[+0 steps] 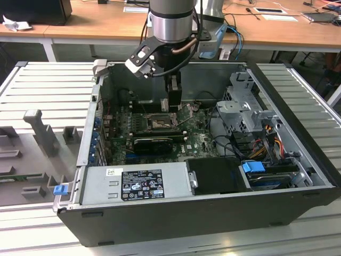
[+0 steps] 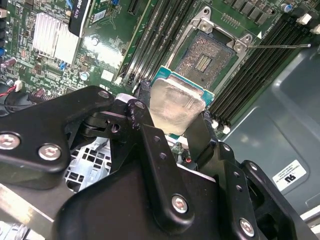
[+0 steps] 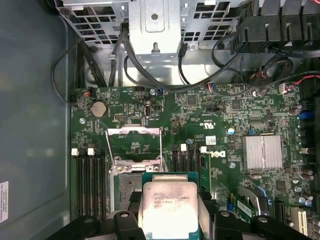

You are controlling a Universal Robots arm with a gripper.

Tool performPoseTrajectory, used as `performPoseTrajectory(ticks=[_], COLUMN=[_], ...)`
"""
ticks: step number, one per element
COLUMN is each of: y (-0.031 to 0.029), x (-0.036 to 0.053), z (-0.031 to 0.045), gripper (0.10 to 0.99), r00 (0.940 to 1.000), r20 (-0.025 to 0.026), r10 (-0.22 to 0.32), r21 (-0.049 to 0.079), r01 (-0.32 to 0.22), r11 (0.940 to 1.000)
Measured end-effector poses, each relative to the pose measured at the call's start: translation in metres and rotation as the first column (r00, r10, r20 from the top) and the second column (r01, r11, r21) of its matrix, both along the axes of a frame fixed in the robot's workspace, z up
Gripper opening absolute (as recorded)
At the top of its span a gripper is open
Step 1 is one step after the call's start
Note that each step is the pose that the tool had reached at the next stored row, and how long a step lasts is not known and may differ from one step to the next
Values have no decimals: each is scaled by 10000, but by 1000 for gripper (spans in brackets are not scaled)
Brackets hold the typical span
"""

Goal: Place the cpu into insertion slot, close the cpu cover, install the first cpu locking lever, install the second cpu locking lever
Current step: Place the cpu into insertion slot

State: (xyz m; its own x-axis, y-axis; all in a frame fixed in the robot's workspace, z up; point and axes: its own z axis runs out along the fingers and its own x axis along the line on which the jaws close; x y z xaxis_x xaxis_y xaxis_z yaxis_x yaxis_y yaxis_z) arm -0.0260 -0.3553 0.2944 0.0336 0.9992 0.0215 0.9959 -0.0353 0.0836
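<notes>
Silver cpu (image 2: 177, 107) near uncovered insertion slot (image 2: 205, 61)

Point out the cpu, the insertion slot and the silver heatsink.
cpu (image 3: 169, 207), first wrist view, middle of its metal lid.
insertion slot (image 2: 202, 60), second wrist view, its contact field.
silver heatsink (image 3: 262, 151), first wrist view, its fins.

Showing print in three places, none of it being readable.
Sitting mid-face on the power supply (image 1: 101, 186) as a black-and-white label (image 1: 141, 184); crossing the lid of the cpu (image 3: 167, 207) in faint lines; sticking to the grey case wall (image 2: 280, 110) as a white sticker (image 2: 290, 175).
</notes>
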Motion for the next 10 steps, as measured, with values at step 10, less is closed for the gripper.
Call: performPoseTrajectory(ticks=[10], y=[6], x=[0], z=[-124], gripper=[529], r00=[10000], r20=[0], r10=[1], r21=[0], r01=[-1], r11=[10000])
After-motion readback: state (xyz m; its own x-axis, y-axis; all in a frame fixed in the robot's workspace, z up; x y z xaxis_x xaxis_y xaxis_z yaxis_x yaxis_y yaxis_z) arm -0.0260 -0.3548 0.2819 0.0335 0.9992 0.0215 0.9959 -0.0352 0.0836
